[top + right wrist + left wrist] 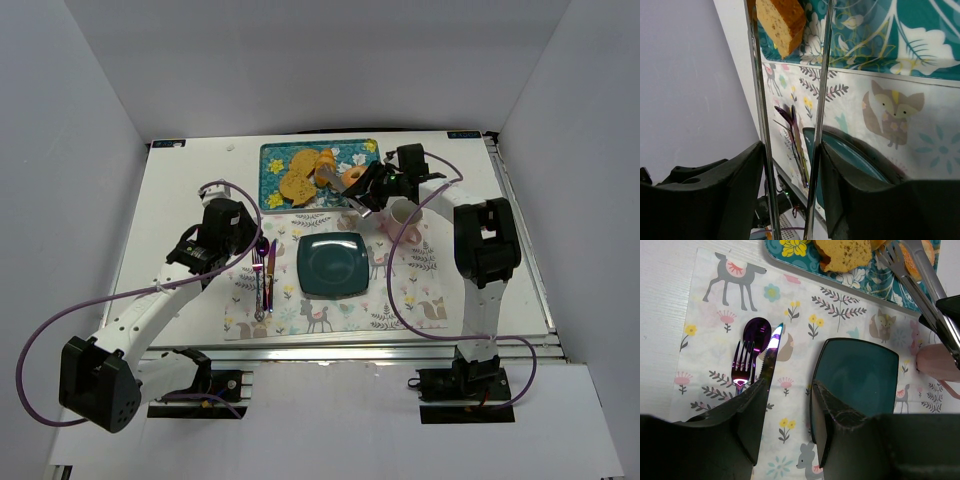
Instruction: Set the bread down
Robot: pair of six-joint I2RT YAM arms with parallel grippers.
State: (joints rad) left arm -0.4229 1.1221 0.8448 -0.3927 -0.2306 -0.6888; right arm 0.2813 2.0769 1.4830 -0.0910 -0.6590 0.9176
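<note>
The croissant (326, 162) lies on the floral teal tray (272, 160) between flat toast slices (298, 178) and a ring donut (352, 180). My right gripper (376, 186) (792, 150) is shut on metal tongs (358, 204) (759, 100), whose tips reach over the tray near the croissant and hold nothing that I can see. The tongs (920, 285) also show in the left wrist view. My left gripper (256, 246) (790, 390) is open and empty over the placemat, between the cutlery and the dark teal square plate (332, 265) (860, 370).
A purple fork, knife and spoon (264, 272) (752, 355) lie left of the plate on the animal-print placemat (400, 300). A pink cup (404, 214) (935, 362) stands right of the plate, under my right arm. White walls close in the table.
</note>
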